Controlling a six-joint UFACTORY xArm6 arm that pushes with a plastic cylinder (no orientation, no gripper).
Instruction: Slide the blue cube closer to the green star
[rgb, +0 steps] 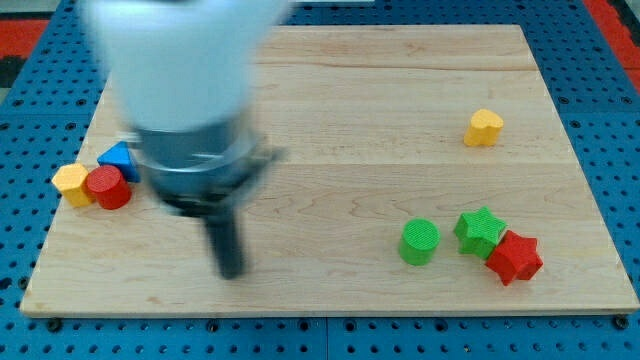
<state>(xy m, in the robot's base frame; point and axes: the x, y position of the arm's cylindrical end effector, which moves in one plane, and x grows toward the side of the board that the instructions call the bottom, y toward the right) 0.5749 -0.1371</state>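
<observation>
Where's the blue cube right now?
The blue cube is hidden behind the arm, to the right of the blue triangle that touches the red cylinder just below it, with the yellow block beside that. My tip is below, clear of it.

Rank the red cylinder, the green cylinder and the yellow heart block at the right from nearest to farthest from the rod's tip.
From my tip:
1. Red cylinder, view's left edge, beside the blue block.
2. Green cylinder, lower right, left of the green star.
3. Yellow heart block, upper right, alone.
</observation>
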